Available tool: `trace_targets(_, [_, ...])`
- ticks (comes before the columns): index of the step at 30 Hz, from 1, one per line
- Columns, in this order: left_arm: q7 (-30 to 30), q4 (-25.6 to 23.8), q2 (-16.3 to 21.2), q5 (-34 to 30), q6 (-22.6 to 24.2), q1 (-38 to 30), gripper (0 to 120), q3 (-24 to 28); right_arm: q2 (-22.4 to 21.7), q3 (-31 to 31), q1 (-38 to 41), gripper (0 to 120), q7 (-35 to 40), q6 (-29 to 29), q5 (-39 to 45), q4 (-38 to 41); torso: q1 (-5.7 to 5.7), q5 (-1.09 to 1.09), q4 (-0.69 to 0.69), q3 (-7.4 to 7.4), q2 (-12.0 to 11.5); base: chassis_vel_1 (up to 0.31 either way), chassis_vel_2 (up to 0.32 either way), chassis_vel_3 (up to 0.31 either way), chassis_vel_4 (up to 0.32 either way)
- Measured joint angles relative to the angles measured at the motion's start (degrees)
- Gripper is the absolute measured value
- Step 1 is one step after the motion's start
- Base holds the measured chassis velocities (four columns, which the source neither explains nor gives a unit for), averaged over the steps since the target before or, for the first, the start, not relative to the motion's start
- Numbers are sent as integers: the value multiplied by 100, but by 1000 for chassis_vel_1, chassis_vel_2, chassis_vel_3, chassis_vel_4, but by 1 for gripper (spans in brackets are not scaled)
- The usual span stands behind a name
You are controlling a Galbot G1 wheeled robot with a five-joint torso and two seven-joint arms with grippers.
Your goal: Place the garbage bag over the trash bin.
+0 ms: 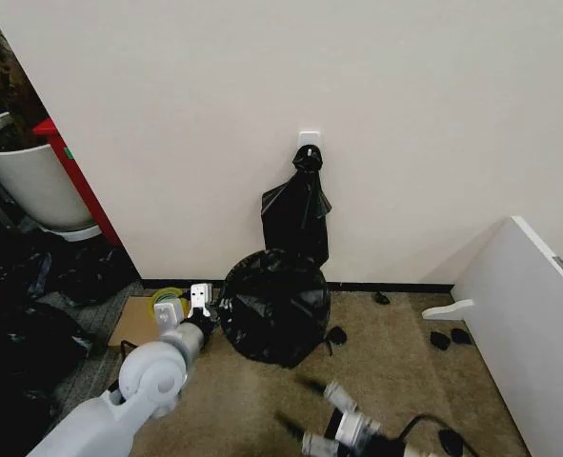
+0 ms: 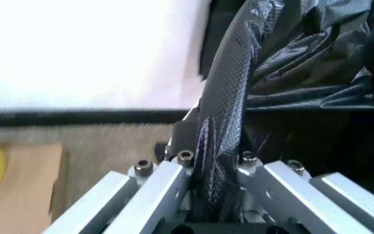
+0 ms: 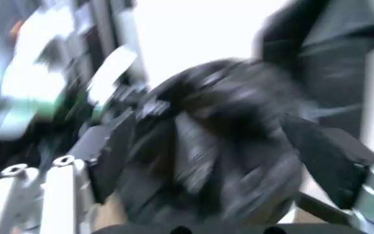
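The garbage bag (image 1: pixel 274 307) is a glossy black mass draped over a round shape on the carpet by the wall. The trash bin is hidden. My left gripper (image 1: pixel 205 307) is at the bag's left edge. In the left wrist view the left gripper (image 2: pixel 216 168) is shut on a stretched fold of the garbage bag (image 2: pixel 304 58). My right gripper (image 1: pixel 295 405) hovers low, in front of the bag and apart from it. In the right wrist view the right gripper (image 3: pixel 210 146) stands open, facing the garbage bag (image 3: pixel 233 102).
A knotted bunch of black bags (image 1: pixel 298 214) hangs from a wall hook above. Left of the bag lie a cardboard piece (image 1: pixel 133 324) and a yellow tape roll (image 1: pixel 167 296). A white plant pot (image 1: pixel 29 181) and dark bags (image 1: pixel 24 324) stand left; a white panel (image 1: pixel 538 324) stands right.
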Motion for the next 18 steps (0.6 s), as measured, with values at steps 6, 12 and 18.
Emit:
trace_targets(6, [1316,396,59,910,-1345,305,1,10,-250,834,181,99,-21,-1054,2723,250,0,-1,-2,0,0,0,0,0,0])
trace_targets(12, [1972,644,154,1577,-2568,488,1,8,-533,1307,675,100,-190,-2005,4915,78,0,0,-1,0,0,0,0,0,0])
trace_targets(18, [2238,744,191,1742,-2962,531,1,-21,-896,1300,1203,100,-270,-2338,5555,-198,0,0,0,0,0,0,0,0,0])
